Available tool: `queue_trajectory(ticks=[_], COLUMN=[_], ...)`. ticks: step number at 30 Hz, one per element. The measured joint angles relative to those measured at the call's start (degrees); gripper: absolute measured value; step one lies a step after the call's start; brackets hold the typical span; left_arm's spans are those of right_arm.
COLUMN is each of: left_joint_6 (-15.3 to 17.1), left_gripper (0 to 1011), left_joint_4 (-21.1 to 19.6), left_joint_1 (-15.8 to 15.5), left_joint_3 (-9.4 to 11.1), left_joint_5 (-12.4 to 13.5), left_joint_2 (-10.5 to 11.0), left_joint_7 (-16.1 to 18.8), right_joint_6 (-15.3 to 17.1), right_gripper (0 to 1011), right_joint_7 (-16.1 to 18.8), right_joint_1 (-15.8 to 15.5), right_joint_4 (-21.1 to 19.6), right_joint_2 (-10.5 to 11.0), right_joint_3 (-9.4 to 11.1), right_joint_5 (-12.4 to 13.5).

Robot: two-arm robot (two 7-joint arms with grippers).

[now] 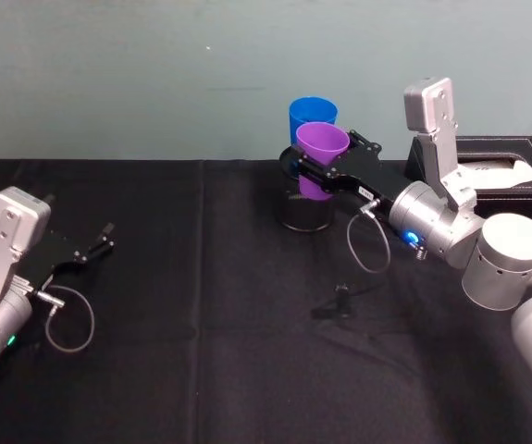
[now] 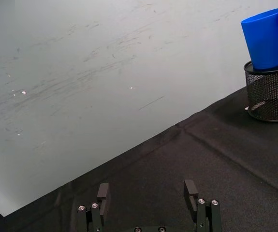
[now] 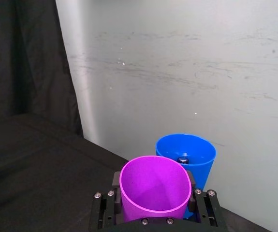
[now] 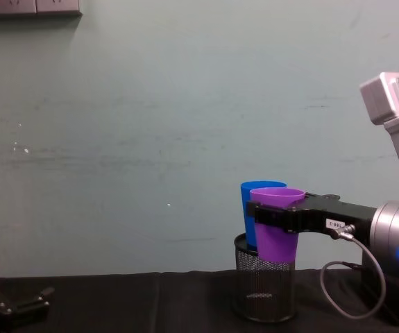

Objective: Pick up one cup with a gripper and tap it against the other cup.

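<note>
Cloth up front, black and bare across the table (image 1: 201, 388), with plenty of open room on the near side. Left gripper (image 1: 108, 240) sits low at the near left, well apart from the action, its fingers (image 2: 103, 191) spread with nothing between them.

Over on the right, the right gripper (image 1: 324, 159) reaches in from a silver wrist with its blue ring lit. Its 2 flat fingers are clamped on the purple cup (image 1: 321, 146), 1 on each side, below the rim. The cup is upright and off the table, its base down at the rim of the black mesh holder (image 4: 265, 291).

Right behind it, the blue cup (image 1: 308, 113) stands on top of that holder, mouth up. The 2 rims are tight together, touching or a sliver apart, too close to call.

A black box (image 1: 497, 171) sits at the far right edge, beside the wrist. Past the table's far edge rises the pale wall (image 1: 154, 74), close behind both cups.
</note>
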Motion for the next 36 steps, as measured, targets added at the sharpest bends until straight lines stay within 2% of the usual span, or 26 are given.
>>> queue_trajectory(ticks=[17, 36], left_joint_6=[0.0, 0.0], left_gripper=[1000, 1000], left_joint_4=[0.0, 0.0], left_joint_1=[0.0, 0.0], left_joint_3=[0.0, 0.0], left_joint_5=[0.0, 0.0], left_joint_2=[0.0, 0.0], left_joint_7=[0.0, 0.0], right_joint_6=[0.4, 0.5], right_gripper=[734, 734], right_joint_7=[-0.9, -0.2], right_joint_1=[1.5, 3.4], right_joint_4=[1.8, 3.3], right_joint_2=[-0.8, -1.7], right_joint_3=[1.4, 1.4], right_joint_5=[-0.1, -0.3])
